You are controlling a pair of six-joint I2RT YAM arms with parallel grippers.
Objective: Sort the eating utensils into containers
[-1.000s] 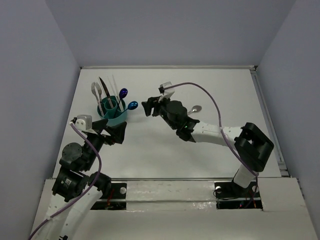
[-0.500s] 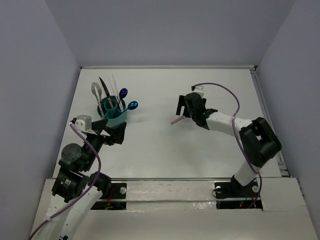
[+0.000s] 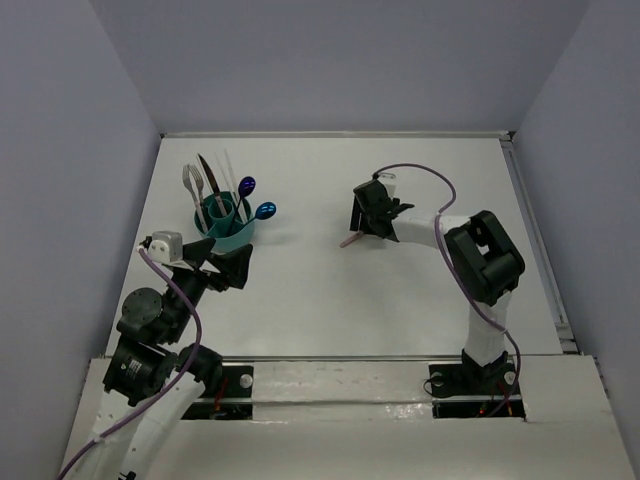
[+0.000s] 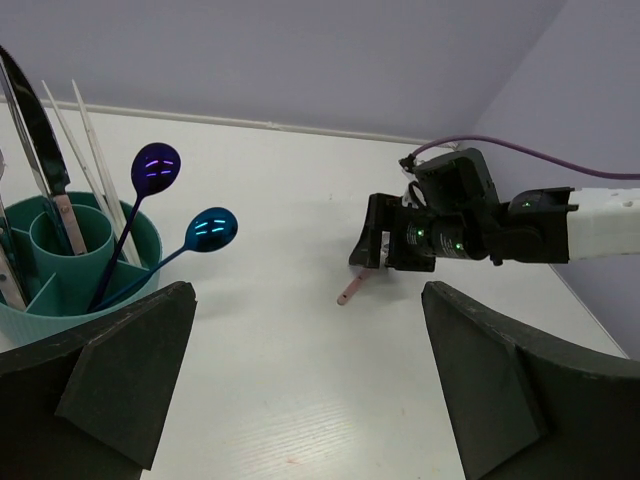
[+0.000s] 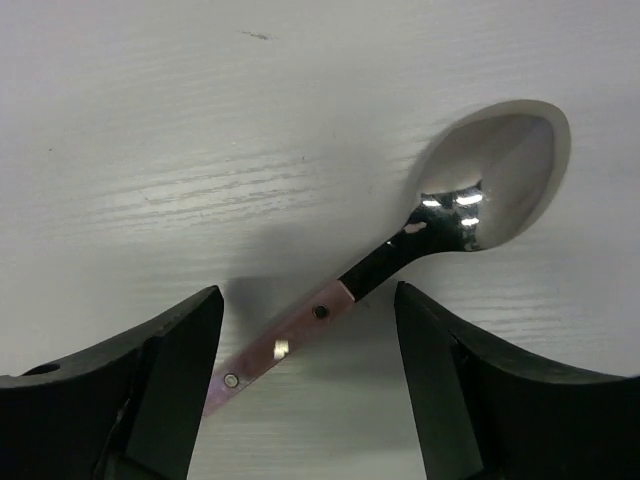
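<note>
The white table [image 3: 330, 300] carries everything. The teal caddy [image 3: 234, 238] stands near its left edge, in the far half, already holding two forks, a knife, chopsticks and two blue-purple spoons.

The left gripper [image 4: 308, 295] hangs spread wide and empty, just on the near side of the caddy. It is well apart from the last loose piece.

That piece is a pink-handled spoon [image 5: 480, 170], lying flat on the table right of centre. The right gripper [image 5: 305, 293] hovers directly over it with jaws spread, one finger on each side of the handle and neither seen touching.

The spoon's long axis runs slantwise across the gap between the fingers, with the bowl beyond them and the handle end toward the near left. The right arm is plainly the nearer. Closing on the handle looks to be the next step.

No brand, label or writing can be read.
</note>
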